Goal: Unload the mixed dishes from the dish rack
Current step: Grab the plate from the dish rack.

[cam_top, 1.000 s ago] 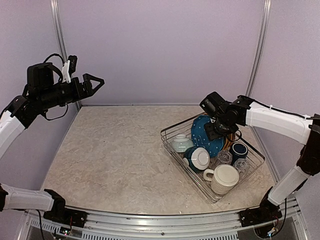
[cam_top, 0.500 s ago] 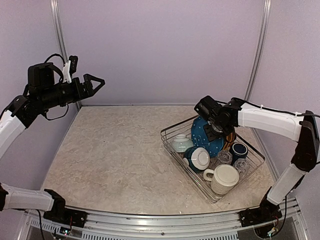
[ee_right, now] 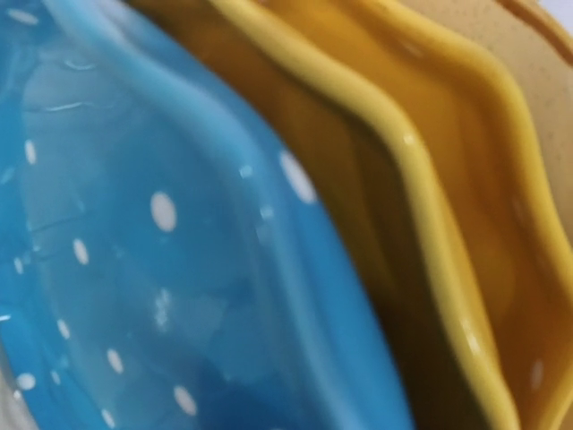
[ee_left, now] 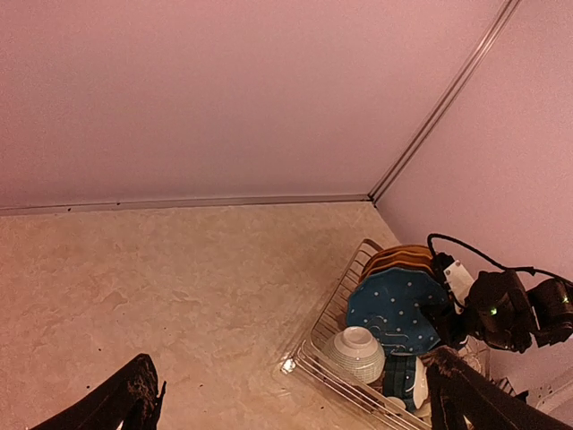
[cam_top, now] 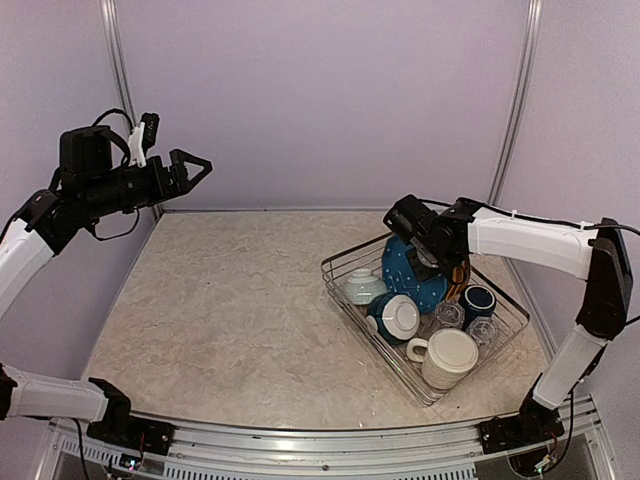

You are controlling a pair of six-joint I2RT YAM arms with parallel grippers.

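The silver wire dish rack (cam_top: 338, 283) stands at the right of the table. It holds an upright blue dotted plate (cam_top: 408, 280), several orange plates (cam_top: 459, 283) behind it, a pale bowl (cam_top: 361, 288), a dark-blue bowl (cam_top: 396, 318), two clear glasses (cam_top: 449, 315), a navy mug (cam_top: 477, 300) and a large cream mug (cam_top: 447, 357). My right gripper (cam_top: 428, 262) is down at the top edge of the plates; its fingers are hidden. The right wrist view shows only the blue plate (ee_right: 152, 269), two orange plates (ee_right: 421, 206) and a cream plate (ee_right: 528, 81), very close. My left gripper (cam_top: 195, 165) is open and empty, raised high at the far left.
The left wrist view shows the rack (ee_left: 336, 309) from afar with the blue plate (ee_left: 394, 309) and the pale bowl (ee_left: 355, 352), and the marble table top (ee_left: 179, 278) stretching to the back wall. Metal corner posts (cam_top: 515, 100) stand behind the rack.
My right gripper has shifted a little to the left along the top of the plates. The left arm has barely moved.
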